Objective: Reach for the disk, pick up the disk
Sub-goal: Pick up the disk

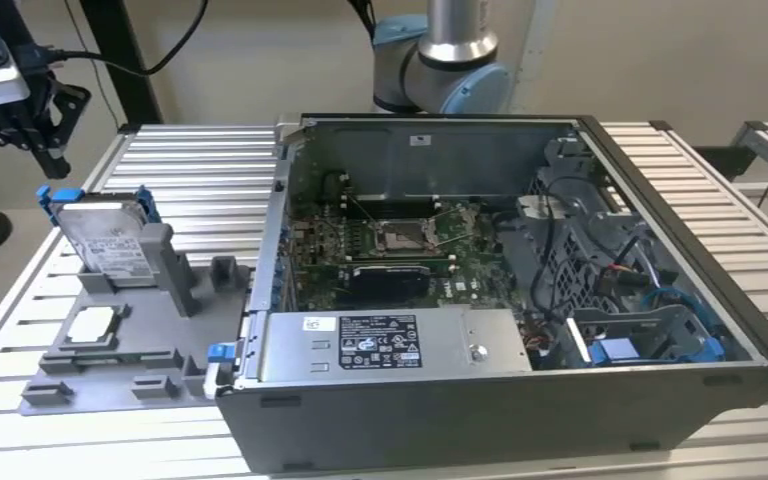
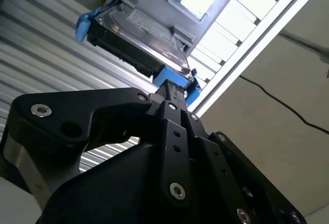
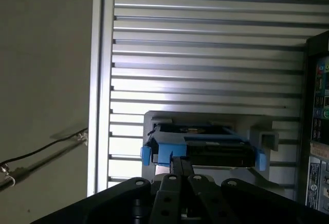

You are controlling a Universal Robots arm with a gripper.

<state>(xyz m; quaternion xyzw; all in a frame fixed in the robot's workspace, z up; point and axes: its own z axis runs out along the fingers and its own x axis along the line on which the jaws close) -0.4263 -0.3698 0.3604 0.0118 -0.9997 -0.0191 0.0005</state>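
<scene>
1. The gripper [image 1: 53,168] hangs in the air, fingers pointing down. They look pressed together with nothing between them.
2. The disk [image 1: 107,240] stands on edge in a grey stand [image 1: 160,262], just below the fingertips and a little toward the computer case [image 1: 491,420]. There is a clear gap between them and no contact.
3. Progress, by my reading: the reach is well along but not finished. The hand is near the disk but has not come down to it, and the grasp has not begun. With the fingers together like that, I'd say they cannot yet straddle the disk.
4. The exterior view gives the height of the hand above the disk. It also shows the labelled face, the blue rail [image 1: 48,196] at the end nearest the hand, and a small white chip [image 1: 91,325] lying flat further along the stand.
5. The first wrist view looks down past the gripper [image 3: 180,161] onto the top edge of the disk [image 3: 205,144]. There the fingertips line up over one blue-railed end rather than the middle.
6. The second wrist view looks along the gripper [image 2: 172,86] from the side. It catches the broad face of the disk [image 2: 139,34] slanting away beyond the fingertips, with slatted table [image 2: 41,54] around it.
</scene>
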